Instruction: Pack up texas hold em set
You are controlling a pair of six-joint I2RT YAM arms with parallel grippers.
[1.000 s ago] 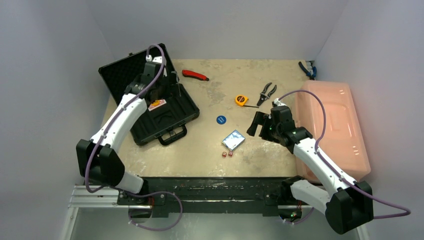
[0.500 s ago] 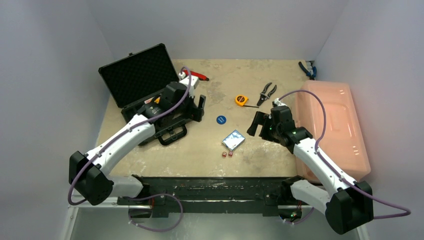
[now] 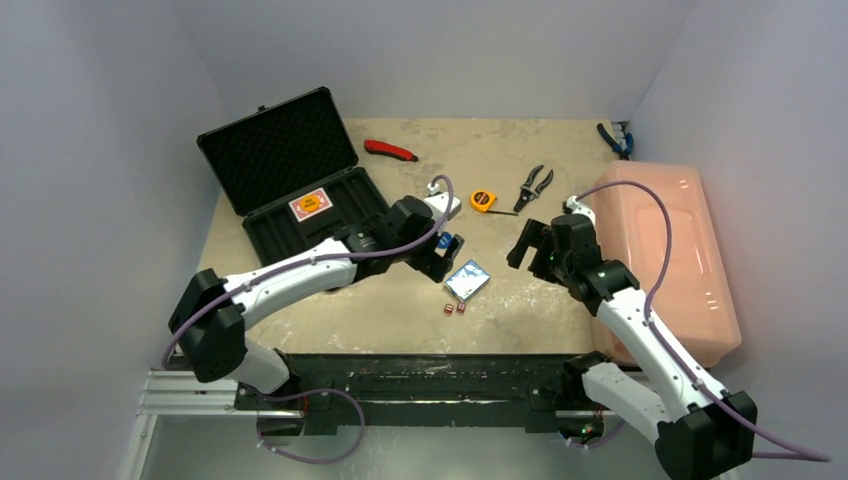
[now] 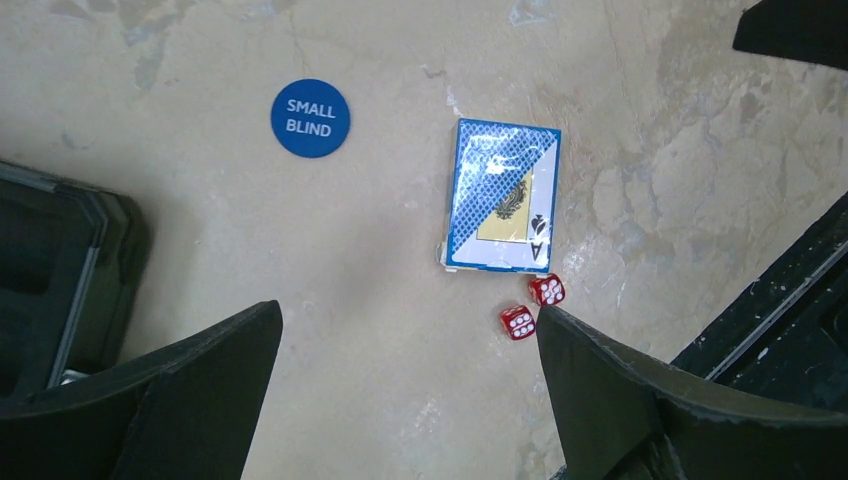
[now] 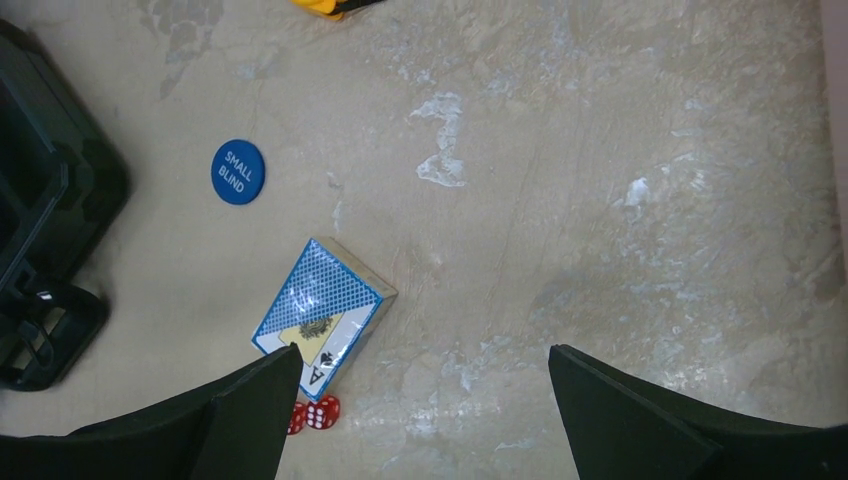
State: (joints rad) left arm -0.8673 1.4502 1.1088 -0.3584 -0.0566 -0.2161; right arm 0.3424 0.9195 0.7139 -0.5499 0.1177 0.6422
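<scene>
Looking down past the left gripper (image 4: 405,320), I see its jaws spread wide and empty. The blue deck (image 4: 503,197) lies just ahead, two red dice (image 4: 518,321) sit beside one fingertip, and the blue disc (image 4: 310,118) reads SMALL BLIND. Only the overhead view shows the red deck (image 3: 311,205) inside the open briefcase (image 3: 270,160) behind that gripper, which hides most of the disc there. The right gripper (image 5: 425,355), equally wide and empty, hovers near the blue deck. A tape measure (image 3: 483,200) and pliers (image 3: 535,183) lie beyond.

The white left arm (image 3: 300,272) stretches low toward the middle, its black left tool (image 3: 441,252) pointing down, jaws spread wide, empty. The right tool (image 3: 527,245) hangs likewise, jaws wide apart.
</scene>
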